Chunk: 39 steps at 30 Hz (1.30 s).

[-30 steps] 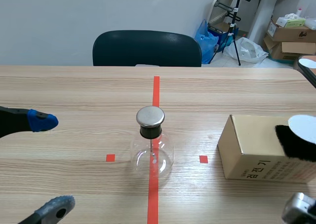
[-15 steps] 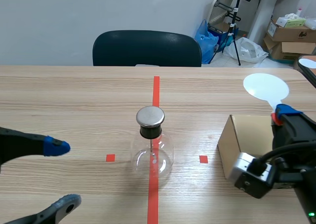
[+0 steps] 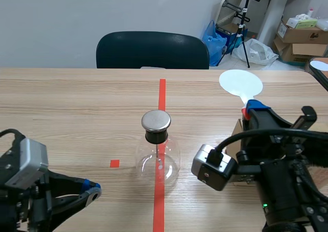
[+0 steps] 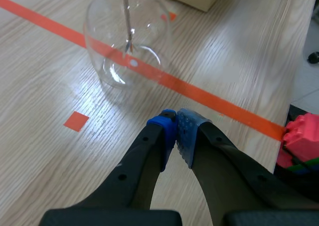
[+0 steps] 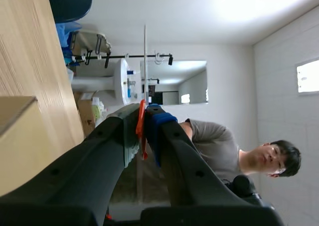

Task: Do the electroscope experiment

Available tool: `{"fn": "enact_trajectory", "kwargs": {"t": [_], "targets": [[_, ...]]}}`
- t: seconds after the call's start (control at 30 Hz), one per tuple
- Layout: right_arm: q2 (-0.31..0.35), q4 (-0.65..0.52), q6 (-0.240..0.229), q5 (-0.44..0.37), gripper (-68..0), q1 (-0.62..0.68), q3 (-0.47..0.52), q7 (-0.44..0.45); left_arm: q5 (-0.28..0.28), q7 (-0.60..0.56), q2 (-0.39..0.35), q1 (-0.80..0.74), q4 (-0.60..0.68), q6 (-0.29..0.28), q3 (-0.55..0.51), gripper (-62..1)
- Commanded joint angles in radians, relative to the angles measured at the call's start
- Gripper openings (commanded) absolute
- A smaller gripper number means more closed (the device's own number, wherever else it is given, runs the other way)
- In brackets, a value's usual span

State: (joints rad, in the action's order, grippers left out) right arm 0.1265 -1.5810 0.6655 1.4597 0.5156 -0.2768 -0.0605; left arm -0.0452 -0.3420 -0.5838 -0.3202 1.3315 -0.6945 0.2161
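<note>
Closed now, the left gripper [image 4: 175,123] has dropped low, near the electroscope [image 3: 158,160], pads [image 4: 187,131] pressed together on nothing. Right of the electroscope, the right gripper [image 3: 252,109] has carried its white disc [image 3: 241,82] nearer, clenched on the orange handle [image 5: 141,126]. Approach step, seemingly; next, bring the disc to the metal cap [image 3: 156,120]. The right wrist view shows that clamp

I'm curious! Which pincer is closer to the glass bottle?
Left. The left pincer is low, just before the glass bottle; the right pincer holds a white disc, raised farther aside.
</note>
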Motion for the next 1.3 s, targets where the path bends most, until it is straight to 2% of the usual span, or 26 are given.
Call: {"fn": "enact_trajectory", "kwargs": {"t": [0.0, 0.17, 0.2, 0.4, 0.53, 0.67, 0.8, 1.27], "targets": [[0.018, -0.006, 0.013, 0.001, -66.5, -0.020, -0.018, -0.027, -0.004, -0.025, 0.026, 0.041, -0.024, -0.002, 0.018, -58.1], [0.043, -0.005, -0.063, 0.001, -66.5, -0.035, -0.101, -0.116, 0.034, -0.057, 0.081, 0.162, -0.174, -0.002, 0.080, -58.1], [0.050, -0.005, -0.066, 0.001, -66.5, -0.036, -0.114, -0.125, 0.037, -0.075, 0.088, 0.180, -0.198, -0.002, 0.088, -58.1], [0.070, -0.005, -0.069, 0.001, -66.5, -0.033, -0.152, -0.132, 0.039, -0.123, 0.114, 0.268, -0.296, -0.002, 0.137, -58.1], [0.071, -0.005, -0.069, 0.001, -66.5, -0.021, -0.152, -0.124, 0.039, -0.151, 0.118, 0.293, -0.330, 0.021, 0.160, -57.7], [0.071, -0.005, -0.069, 0.001, -66.5, -0.008, -0.152, -0.111, 0.039, -0.166, 0.121, 0.299, -0.337, 0.038, 0.174, -57.7], [0.087, -0.005, -0.069, 0.001, -66.5, -0.008, -0.152, -0.106, 0.039, -0.164, 0.123, 0.302, -0.337, 0.080, 0.188, -57.7], [0.123, -0.005, -0.077, 0.001, -66.5, -0.009, -0.149, -0.056, 0.039, -0.167, 0.128, 0.304, -0.337, 0.084, 0.188, -57.8]]}}
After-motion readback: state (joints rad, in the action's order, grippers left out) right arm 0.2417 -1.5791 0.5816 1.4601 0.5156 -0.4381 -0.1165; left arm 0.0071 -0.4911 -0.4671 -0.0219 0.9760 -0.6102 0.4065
